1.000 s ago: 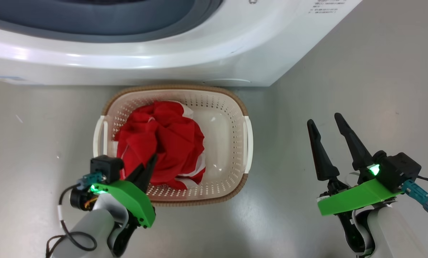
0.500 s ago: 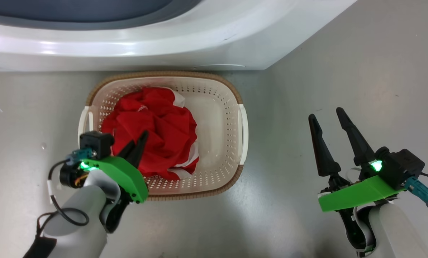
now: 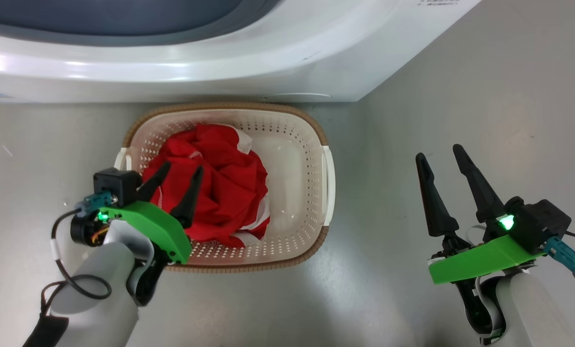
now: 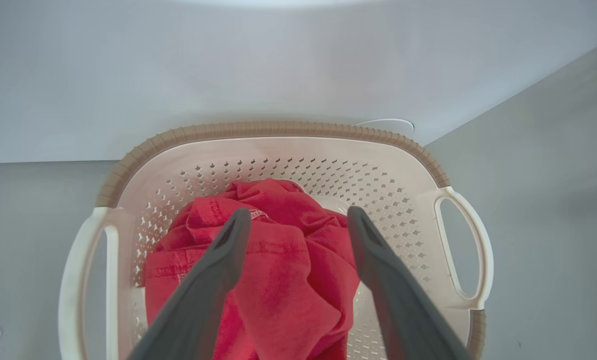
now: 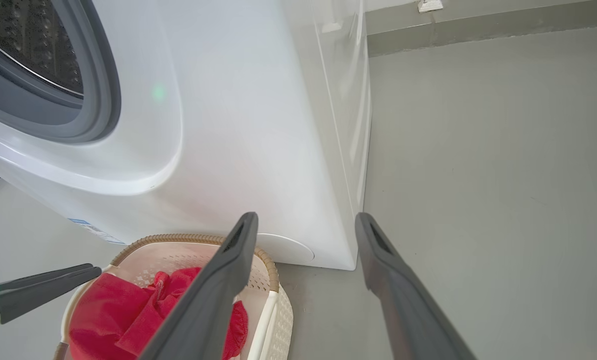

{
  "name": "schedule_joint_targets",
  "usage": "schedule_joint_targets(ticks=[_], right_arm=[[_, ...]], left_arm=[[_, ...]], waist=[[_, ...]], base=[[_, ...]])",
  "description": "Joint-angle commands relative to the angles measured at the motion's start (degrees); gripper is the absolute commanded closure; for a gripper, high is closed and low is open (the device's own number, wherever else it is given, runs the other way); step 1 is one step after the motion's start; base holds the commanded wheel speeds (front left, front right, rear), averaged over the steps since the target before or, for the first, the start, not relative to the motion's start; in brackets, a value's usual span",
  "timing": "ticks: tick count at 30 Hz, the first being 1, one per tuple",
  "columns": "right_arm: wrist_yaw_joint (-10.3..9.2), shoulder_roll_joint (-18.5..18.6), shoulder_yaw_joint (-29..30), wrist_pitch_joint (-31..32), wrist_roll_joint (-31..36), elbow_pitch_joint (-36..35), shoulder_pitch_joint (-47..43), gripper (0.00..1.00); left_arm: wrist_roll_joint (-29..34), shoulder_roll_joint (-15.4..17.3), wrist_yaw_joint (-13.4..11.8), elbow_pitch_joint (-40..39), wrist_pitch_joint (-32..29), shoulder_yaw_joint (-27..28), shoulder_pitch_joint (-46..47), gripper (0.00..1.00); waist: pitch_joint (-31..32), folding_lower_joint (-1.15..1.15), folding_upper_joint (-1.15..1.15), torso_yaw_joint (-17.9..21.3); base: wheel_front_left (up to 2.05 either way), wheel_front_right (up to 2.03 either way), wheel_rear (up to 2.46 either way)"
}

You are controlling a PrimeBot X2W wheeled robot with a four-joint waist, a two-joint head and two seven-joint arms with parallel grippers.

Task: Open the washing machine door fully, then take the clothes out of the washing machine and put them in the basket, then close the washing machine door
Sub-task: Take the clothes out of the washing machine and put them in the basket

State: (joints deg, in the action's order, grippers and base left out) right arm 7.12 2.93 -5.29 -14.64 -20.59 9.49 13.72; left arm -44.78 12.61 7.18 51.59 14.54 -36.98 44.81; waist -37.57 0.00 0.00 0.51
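The red clothes (image 3: 220, 188) lie bunched in the left part of the cream basket (image 3: 292, 159), which stands on the floor against the white washing machine (image 3: 220, 62). My left gripper (image 3: 182, 167) hangs open just above the clothes, one finger on either side of a fold and gripping nothing. The left wrist view looks down between the left gripper (image 4: 298, 212) fingers onto the clothes (image 4: 288, 270) and the basket (image 4: 278, 129). My right gripper (image 3: 437, 152) stands open and empty over the floor right of the basket. The washing machine door is out of view.
The right wrist view shows the washing machine (image 5: 238, 125) with its grey ring and the drum (image 5: 28, 40) uncovered. Bare grey floor (image 3: 485, 96) stretches to the right of the machine. The basket's right end (image 3: 287, 164) holds no fabric.
My left gripper has opened above the red clothes, which still rest in the basket. The head view shifted slightly. The right arm has not moved.
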Motion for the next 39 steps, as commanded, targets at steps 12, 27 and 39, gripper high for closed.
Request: schedule_joint_targets(ticks=[12, 27, 39], right_arm=[[0.36, -0.1, -0.8, -0.4, 0.9, 0.4, -1.6, 0.0], [0.36, -0.1, 0.0, -0.4, 1.4, 1.9, -6.8, 0.0], [0.36, -0.1, 0.6, -0.4, 1.6, 2.7, -12.2, 0.0]], left_arm=[[4.8, 2.2, 0.3, -5.0, 0.5, 9.1, -5.7, 0.0], [15.4, 0.8, 0.3, -16.3, 0.5, 23.5, -18.5, 0.0], [21.6, -1.1, 0.3, -27.7, 0.5, 32.1, -30.8, 0.0]], waist=[[6.5, 0.0, 0.0, -0.6], [18.0, 0.0, 0.0, -0.7], [27.2, 0.0, 0.0, -0.1]], base=[[0.0, 0.0, 0.0], [0.0, 0.0, 0.0], [0.0, 0.0, 0.0]])
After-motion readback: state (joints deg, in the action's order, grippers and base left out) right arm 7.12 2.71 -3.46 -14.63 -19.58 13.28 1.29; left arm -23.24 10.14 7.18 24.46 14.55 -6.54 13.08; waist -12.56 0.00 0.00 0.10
